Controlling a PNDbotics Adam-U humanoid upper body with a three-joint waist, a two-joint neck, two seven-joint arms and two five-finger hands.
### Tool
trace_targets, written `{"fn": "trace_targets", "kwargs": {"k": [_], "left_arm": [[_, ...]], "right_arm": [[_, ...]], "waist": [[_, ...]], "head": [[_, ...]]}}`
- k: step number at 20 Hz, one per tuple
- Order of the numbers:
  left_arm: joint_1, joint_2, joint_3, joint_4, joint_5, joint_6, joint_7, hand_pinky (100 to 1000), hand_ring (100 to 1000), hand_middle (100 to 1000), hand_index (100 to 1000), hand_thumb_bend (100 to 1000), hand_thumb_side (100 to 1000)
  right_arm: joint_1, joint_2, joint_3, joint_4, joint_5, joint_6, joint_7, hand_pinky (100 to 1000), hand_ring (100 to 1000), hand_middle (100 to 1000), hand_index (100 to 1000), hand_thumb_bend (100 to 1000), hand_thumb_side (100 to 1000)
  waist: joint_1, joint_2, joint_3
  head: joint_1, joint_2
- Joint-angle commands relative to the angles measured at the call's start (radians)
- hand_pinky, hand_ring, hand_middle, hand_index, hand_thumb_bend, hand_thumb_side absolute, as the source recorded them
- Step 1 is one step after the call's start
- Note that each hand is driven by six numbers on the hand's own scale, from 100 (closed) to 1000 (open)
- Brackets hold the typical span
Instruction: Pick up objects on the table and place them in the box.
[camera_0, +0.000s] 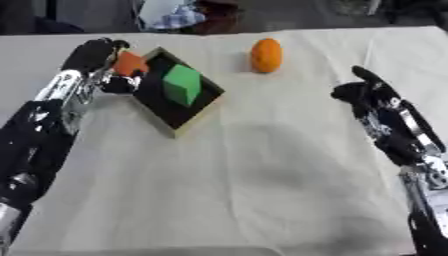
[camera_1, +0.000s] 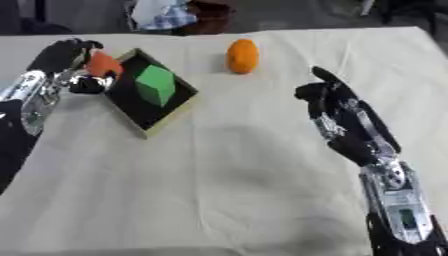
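A shallow box (camera_0: 203, 107) with a black inside and pale wooden rim lies at the left of the table, and a green block (camera_0: 182, 84) sits in it. My left hand (camera_0: 94, 56) is shut on an orange-red object (camera_0: 129, 63) right at the box's upper left rim. An orange oval object (camera_0: 266, 55) lies alone on the cloth towards the far middle. My right hand (camera_1: 325, 95) hovers open at the right, below and to the right of the orange object, holding nothing.
A pale cloth (camera_0: 254, 180) covers the table. Past the far edge lie a dark container (camera_1: 206, 16) and some blue-white fabric (camera_1: 166, 17). The table runs on past my right arm.
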Motion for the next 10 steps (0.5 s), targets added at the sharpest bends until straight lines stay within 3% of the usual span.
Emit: {"fn": "trace_targets", "kwargs": {"k": [1, 10], "left_arm": [[-0.006, 0.058, -0.003, -0.06, -0.019, -0.016, -0.046, 781, 726, 795, 948, 100, 748], [0.045, 0.15, 0.005, -0.211, -0.02, -0.042, -0.143, 839, 807, 907, 977, 100, 858]], "right_arm": [[-0.01, -0.011, -0.003, -0.008, -0.002, -0.004, 0.0, 916, 811, 742, 983, 100, 542], [-0.011, -0.014, -0.004, -0.004, 0.003, -0.004, -0.002, 916, 811, 742, 983, 100, 541]], "waist": [[-0.005, -0.011, 0.001], [-0.004, -0.015, 0.014]], "head": [[0.002, 0.005], [-0.005, 0.005]]}}
